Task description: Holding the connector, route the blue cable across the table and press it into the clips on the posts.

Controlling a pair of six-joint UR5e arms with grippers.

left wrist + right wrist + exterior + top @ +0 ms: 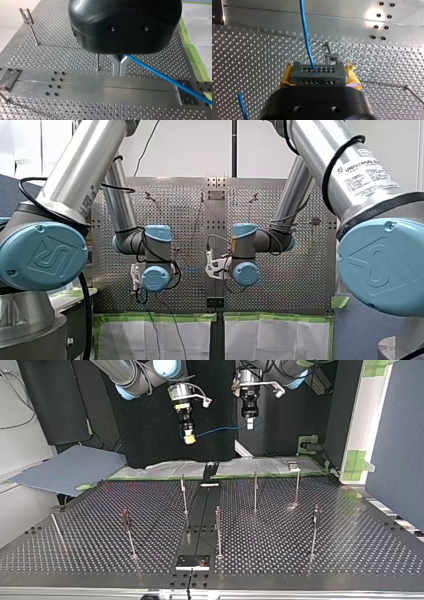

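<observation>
A: What were the grippers doing at that frame?
B: On my right arm, the right gripper [319, 75] was clamped on the connector [316, 73], with yellow pads [286, 78] on its two short ends. The left gripper [119, 71] had its metal fingers [115, 67] pinched together on the blue cable [160, 74], near the connector end.
A: Where was the cable relative to the table?
B: In the air, strung between the two grippers with a slight sag. Both were well above the table [300, 550]. I saw no cable in any of the posts [255, 491].
A: How would it handle?
B: It looked thin, light and limp. With no stiffness to push on, it would only follow tension. The connector was the rigid part, a grey block with flat faces, so that was the place for the firm grip. On the cable itself I judged a light guiding pinch best, to avoid kinking it. The sheath looked smooth, so probably slippery in metal.
A: Risk?
B: The posts were thin. A hard press could bend one or miss the clip [25, 13].
</observation>
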